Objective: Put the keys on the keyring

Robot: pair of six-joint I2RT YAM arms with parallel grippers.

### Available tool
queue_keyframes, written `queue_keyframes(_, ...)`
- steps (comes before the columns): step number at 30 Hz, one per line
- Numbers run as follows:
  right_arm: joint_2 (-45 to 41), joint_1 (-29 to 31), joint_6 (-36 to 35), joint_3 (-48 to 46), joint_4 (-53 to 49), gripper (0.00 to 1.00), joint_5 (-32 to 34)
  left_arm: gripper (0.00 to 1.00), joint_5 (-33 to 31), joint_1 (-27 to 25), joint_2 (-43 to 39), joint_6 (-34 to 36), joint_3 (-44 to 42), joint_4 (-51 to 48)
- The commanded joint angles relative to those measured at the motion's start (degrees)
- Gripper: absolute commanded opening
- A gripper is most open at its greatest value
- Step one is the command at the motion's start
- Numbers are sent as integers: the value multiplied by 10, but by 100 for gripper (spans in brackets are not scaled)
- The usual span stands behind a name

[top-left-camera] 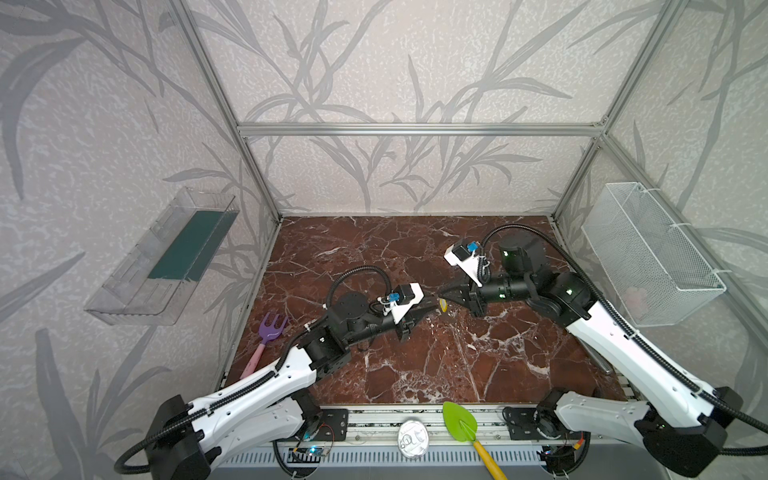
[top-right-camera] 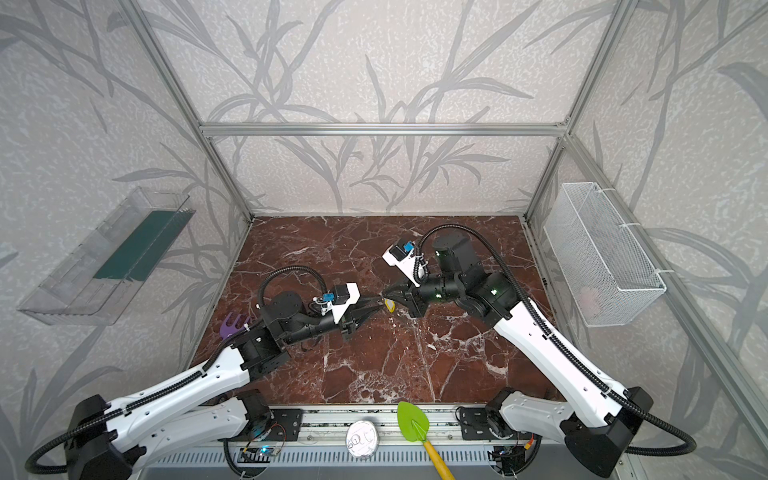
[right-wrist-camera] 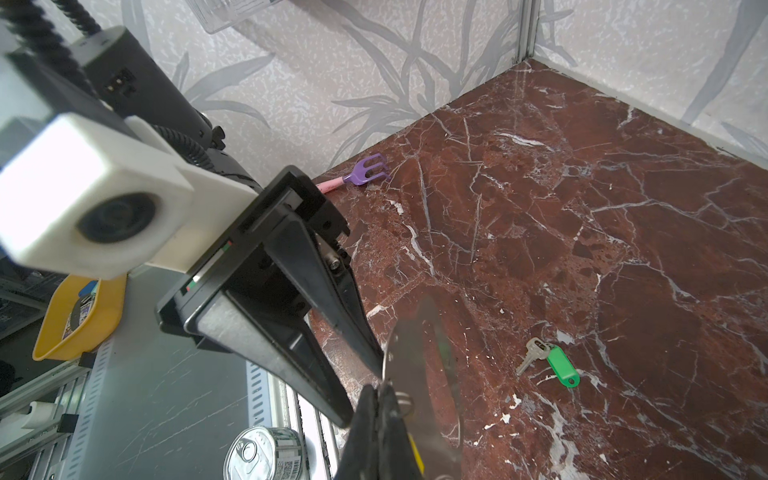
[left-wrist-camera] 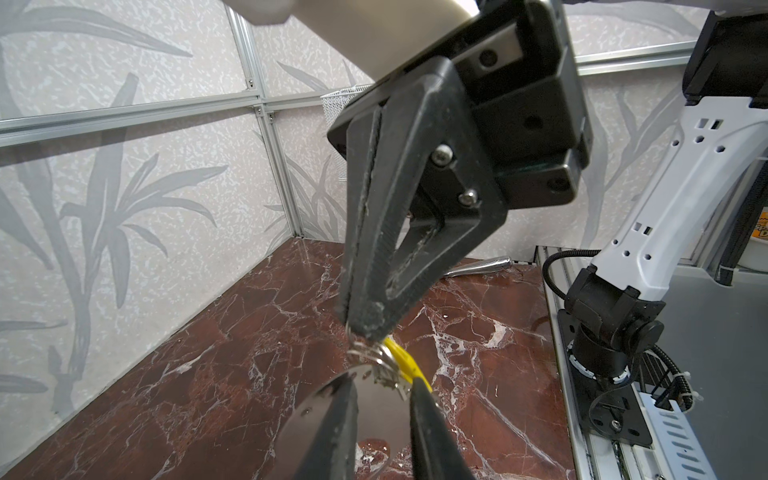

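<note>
With left gripper (right-wrist-camera: 374, 359) open by the keyring (left-wrist-camera: 309, 411) and right gripper (left-wrist-camera: 365, 326) clamping the yellow-tagged key (left-wrist-camera: 404, 362), you should be holding the key steady.

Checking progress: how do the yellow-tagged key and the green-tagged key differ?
The yellow-tagged key is lifted, pinched by the right gripper; the green-tagged key lies flat on the table, untouched. The yellow-tagged key sits by the keyring; the green-tagged key is well apart from it. Both carry plastic tags.
</note>
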Motion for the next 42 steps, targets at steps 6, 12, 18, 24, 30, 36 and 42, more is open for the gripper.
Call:
queue_keyframes(6,-13,5,1,-6,22,0,-10,25,7,-2,3,7,23,-6)
queue_keyframes(12,-14,7,0,-5,23,0,-13,25,7,-2,4,9,24,-16)
queue_keyframes(18,-12,13,-5,-3,19,0,-15,25,-16,-2,-5,17,21,-16)
queue_keyframes(24,-10,20,-11,-1,15,0,-14,23,-31,-2,-14,22,22,-20)
queue_keyframes(30,-8,27,-15,0,13,0,-14,22,-41,-2,-13,21,22,-22)
queue_keyframes(36,-11,30,-16,-2,13,0,-8,21,-56,-2,-15,17,20,-21)
queue_keyframes(42,-13,30,-13,-2,14,0,7,24,-47,-2,-21,16,16,-23)
